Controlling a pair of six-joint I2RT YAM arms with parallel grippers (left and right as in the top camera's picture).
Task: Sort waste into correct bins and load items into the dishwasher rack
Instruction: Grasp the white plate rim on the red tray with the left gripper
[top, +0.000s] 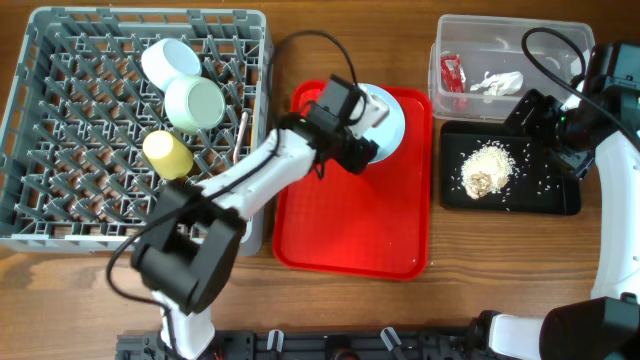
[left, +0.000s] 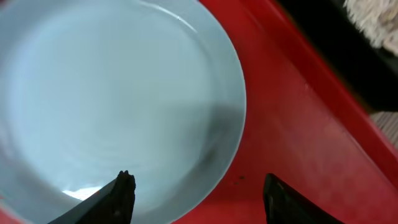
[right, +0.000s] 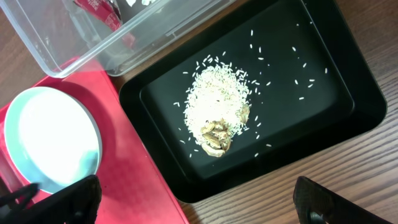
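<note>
Fingertips (left: 122, 198) of the left jaws sit lowest in the left wrist view, spread wide with nothing between them. One tip is over the inside of the plate (left: 112, 93) and the other over the red tray (left: 298, 143), so the near rim falls in the gap. I read that straddle as set-up for an edge pinch, since a flat plate offers no other purchase. Contact with the rim: cannot tell.

The plate is round, shallow, glossy, pale bluish white, and looks clean. It lies flat in the tray's corner nearest the clear tub (top: 438, 50).

The right jaws are also spread wide and empty, hanging above the black tray (right: 336, 68), where the rice (right: 217, 109) lies heaped with stray grains around it. The clear tub holds the red wrapper (top: 452, 72) and the napkin (top: 497, 82). The rack (top: 60, 160) holds two bowls (top: 195, 103), the yellow cup (top: 167, 153) and the stick (top: 240, 135); fork not seen.

Judgement: waste sorted, plate is the step in hand.
</note>
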